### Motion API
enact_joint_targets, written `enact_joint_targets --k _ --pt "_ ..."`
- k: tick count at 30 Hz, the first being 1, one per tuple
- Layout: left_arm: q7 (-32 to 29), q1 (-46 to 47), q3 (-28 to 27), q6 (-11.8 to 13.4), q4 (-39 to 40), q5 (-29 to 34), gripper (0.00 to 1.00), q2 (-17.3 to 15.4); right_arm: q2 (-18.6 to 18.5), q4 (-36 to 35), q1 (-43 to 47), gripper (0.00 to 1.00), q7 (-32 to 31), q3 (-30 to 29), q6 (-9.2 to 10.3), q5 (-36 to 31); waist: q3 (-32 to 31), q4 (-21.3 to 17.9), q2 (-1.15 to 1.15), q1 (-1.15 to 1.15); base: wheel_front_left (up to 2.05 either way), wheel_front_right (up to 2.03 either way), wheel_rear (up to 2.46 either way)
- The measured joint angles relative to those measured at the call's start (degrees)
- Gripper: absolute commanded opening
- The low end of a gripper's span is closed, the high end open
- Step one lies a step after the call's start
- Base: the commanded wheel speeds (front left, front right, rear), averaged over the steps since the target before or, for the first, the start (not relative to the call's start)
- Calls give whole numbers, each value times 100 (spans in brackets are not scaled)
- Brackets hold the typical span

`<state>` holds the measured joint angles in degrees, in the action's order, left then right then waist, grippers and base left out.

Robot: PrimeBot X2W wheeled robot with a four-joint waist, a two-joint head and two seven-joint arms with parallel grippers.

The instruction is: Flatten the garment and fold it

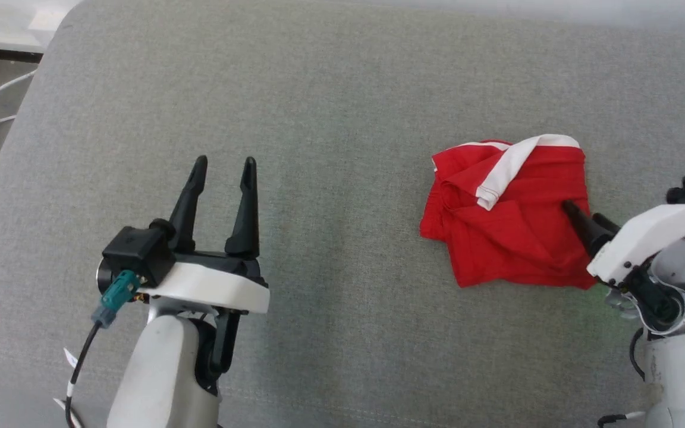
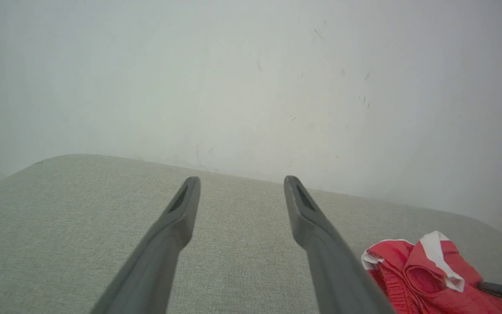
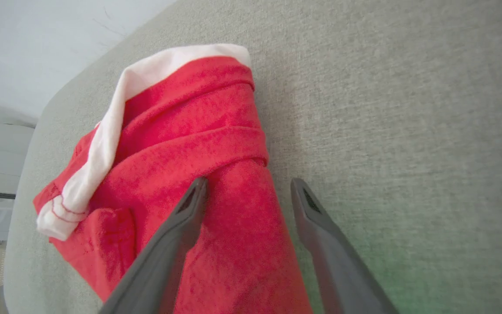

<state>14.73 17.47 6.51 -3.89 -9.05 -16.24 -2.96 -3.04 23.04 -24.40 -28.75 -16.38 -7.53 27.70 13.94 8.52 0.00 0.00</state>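
On the cushion (image 1: 342,89): garment (image 1: 512,226) at right, right pincer (image 1: 583,214) over its edge, left pincer (image 1: 225,163) well left.

The garment (image 1: 509,244) is thin, bright red cloth, crumpled into a loose, creased heap on the right part of the grey surface (image 1: 342,119). Its white band (image 1: 506,169) runs along the far edge, one end flopped back over the red.

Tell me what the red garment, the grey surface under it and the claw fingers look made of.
The garment looks like thin soft knit, maybe cotton, matte: limp folds, fine fuzzy texture, stitched white band. The surface looks like coarse woven upholstery, matte, with visible grain. The claw fingers seem moulded dark plastic, smooth, dull sheen.
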Motion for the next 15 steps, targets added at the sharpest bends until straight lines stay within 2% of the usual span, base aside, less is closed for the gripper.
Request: enact_joint_targets --k 4,5,6,8,9,15 --pt "0 -1 -54 0 9 -49 100 0 -2 444 -183 100 -358 29 0 -89 24 51 0 0 0 0 0" --pt "0 -2 -58 0 9 -49 100 0 -9 508 -235 63 -430 46 0 -101 25 64 0 0 0 0 0" --pt "0 -5 -60 0 10 -49 100 0 -14 558 -291 40 -488 67 0 -97 26 74 0 0 0 0 0" --pt "0 -21 -77 0 9 -49 100 -1 -18 642 -376 5 -569 158 0 -74 21 74 0 0 0 0 0" --pt "0 -40 -89 0 10 -48 100 -1 -18 662 -395 0 -610 237 0 -76 16 63 0 0 0 0 0" --pt "0 -189 -107 -19 18 27 100 -1 -60 525 -420 0 -775 979 0 -417 -9 -163 0 0 0 0 0"
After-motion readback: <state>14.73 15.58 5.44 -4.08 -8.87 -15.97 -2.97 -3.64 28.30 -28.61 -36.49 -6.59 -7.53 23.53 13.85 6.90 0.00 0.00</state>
